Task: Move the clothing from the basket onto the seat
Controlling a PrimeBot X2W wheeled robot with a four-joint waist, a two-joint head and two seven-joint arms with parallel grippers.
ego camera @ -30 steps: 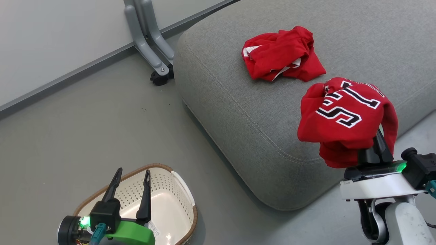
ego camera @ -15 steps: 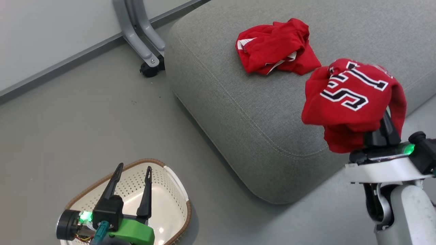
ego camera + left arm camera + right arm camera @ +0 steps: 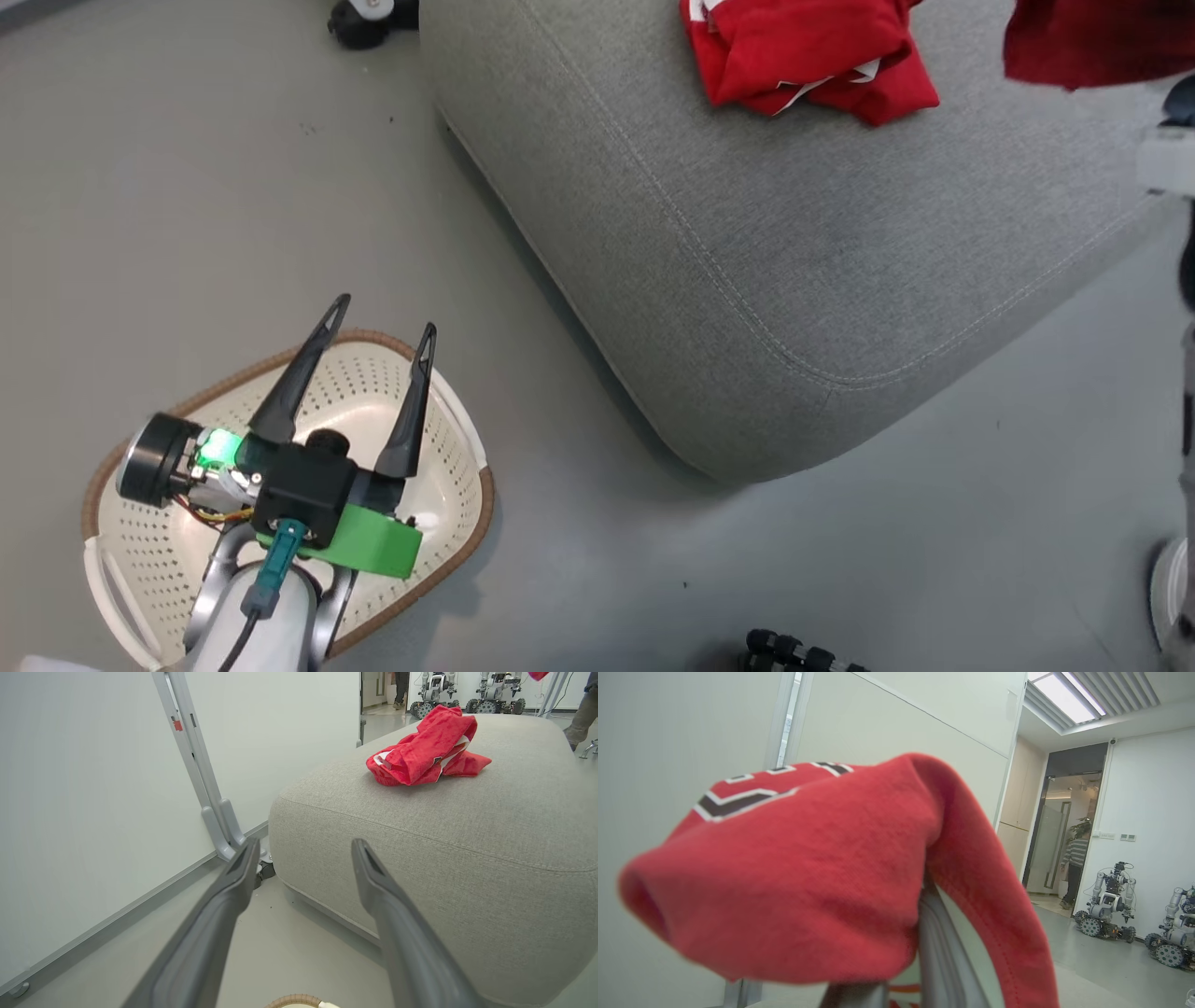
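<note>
The left gripper [image 3: 306, 843] is seen with its two dark fingers spread wide and nothing held between them. Beyond them the grey seat [image 3: 467, 826] is shown, a crumpled red garment [image 3: 427, 746] laid on its top. The basket rim [image 3: 294, 1001] is glimpsed at the bottom edge, and a grey stand leg [image 3: 212, 798] is set against the white panel [image 3: 84, 788]

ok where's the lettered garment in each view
head view: garment at the top right corner.
left wrist view: garment, a red scrap at the top edge, far right.
right wrist view: garment across the middle, draped over a finger.
shared landmark: the seat, in the head and left wrist views.
</note>
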